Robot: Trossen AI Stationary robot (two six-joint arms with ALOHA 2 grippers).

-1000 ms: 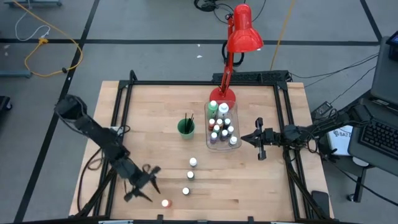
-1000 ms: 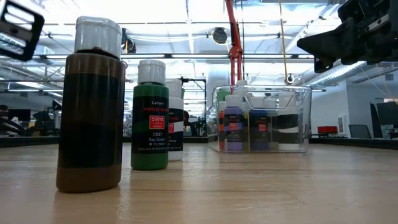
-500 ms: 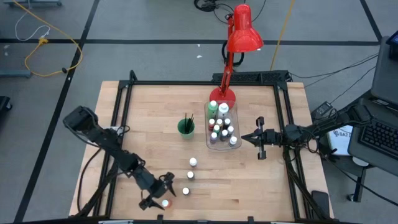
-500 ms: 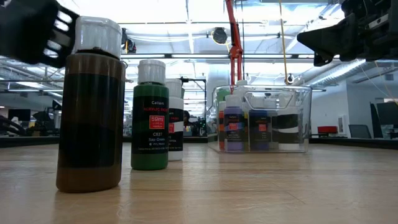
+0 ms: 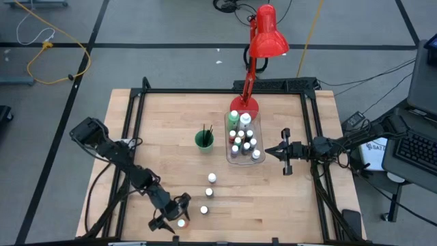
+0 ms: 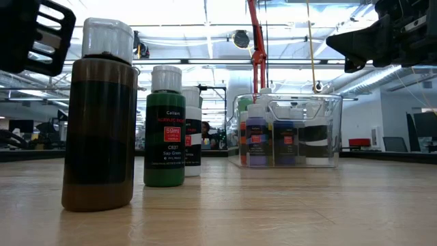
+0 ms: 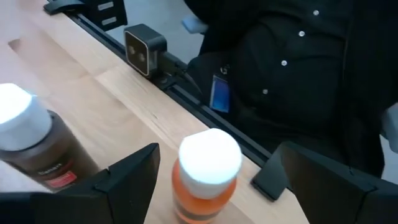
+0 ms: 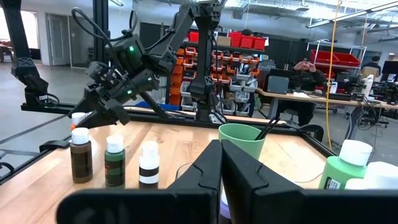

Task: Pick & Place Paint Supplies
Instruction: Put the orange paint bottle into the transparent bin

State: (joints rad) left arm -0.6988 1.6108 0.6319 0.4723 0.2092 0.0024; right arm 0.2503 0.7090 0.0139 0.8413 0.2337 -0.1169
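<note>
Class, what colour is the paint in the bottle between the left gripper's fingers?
Orange, under a white cap: the orange bottle shows best in the left wrist view.

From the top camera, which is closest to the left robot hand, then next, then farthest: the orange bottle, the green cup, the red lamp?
1. The orange bottle, by the table's near edge, sits between the open jaws of the left gripper.
2. The green cup, mid-table, holding brushes.
3. The red lamp, at the table's far edge, beyond the clear bin.

Orange bottle [image 7: 208, 177] upright (white-capped), beside brown bottle [image 7: 34, 146].
</note>
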